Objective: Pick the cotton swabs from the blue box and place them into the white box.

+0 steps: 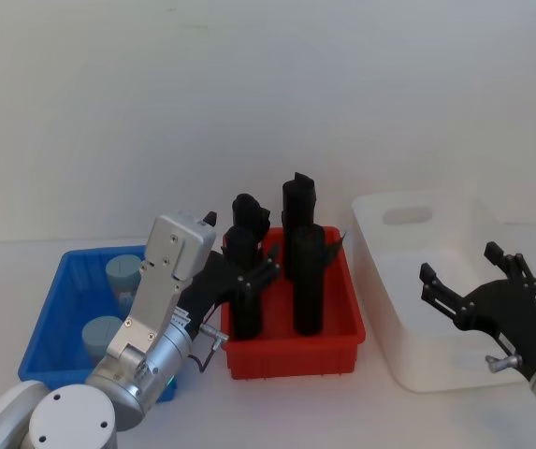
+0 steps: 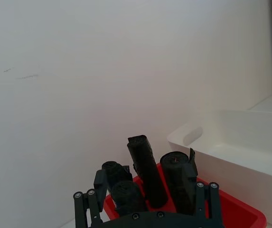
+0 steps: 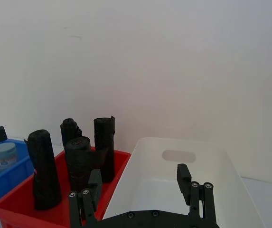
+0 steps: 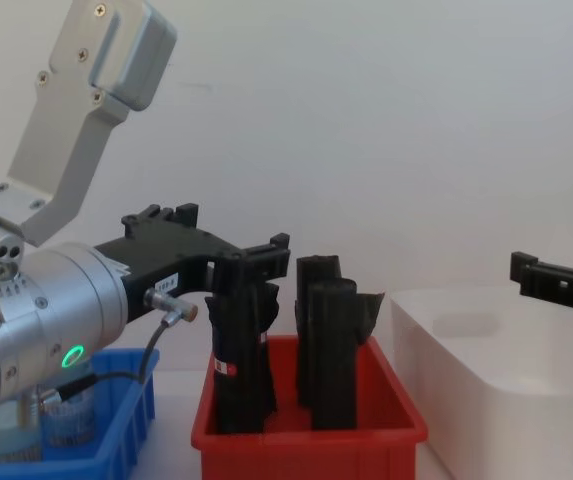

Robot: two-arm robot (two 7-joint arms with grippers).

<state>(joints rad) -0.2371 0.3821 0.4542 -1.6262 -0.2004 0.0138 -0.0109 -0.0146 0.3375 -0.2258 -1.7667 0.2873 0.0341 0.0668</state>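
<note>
The blue box sits at the table's left with two cotton swabs tubs in it, one at the back and one nearer me. One tub also shows in the right wrist view. My left gripper hangs open and empty over the left part of the red bin, level with the black rolls. The white box stands at the right. Above its near right part my right gripper is open and holds nothing.
A red bin with several tall black rolls stands between the blue and white boxes, close to my left gripper's fingers. A plain white wall rises behind the table.
</note>
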